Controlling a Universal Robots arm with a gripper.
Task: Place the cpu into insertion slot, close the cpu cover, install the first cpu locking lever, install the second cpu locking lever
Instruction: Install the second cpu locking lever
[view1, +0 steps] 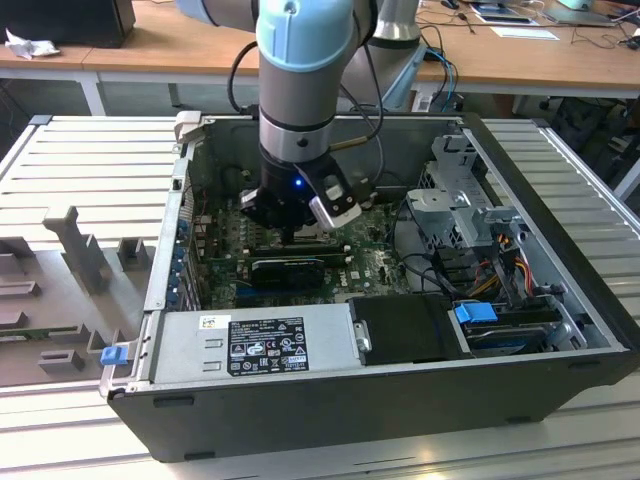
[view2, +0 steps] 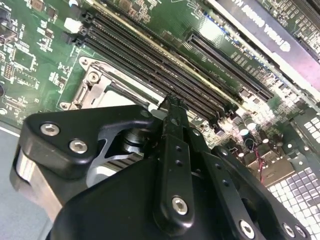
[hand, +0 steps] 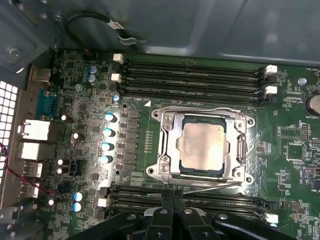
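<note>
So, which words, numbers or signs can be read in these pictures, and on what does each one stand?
Only BATTERY, on the motherboard, can be read with certainty.
Power supply label, exterior view: print too small.
Motherboard, first wrist view: other white markings too small.
Black card, second wrist view: white lettering upside down and cut off.

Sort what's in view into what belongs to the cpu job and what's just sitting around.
Belongs to the job:
- cpu, seated in the socket
- cpu cover, lying flat around the chip
- gripper, hovering beside the socket

Just there:
- memory slots
- power supply
- drive cage
- blue capacitors
</note>
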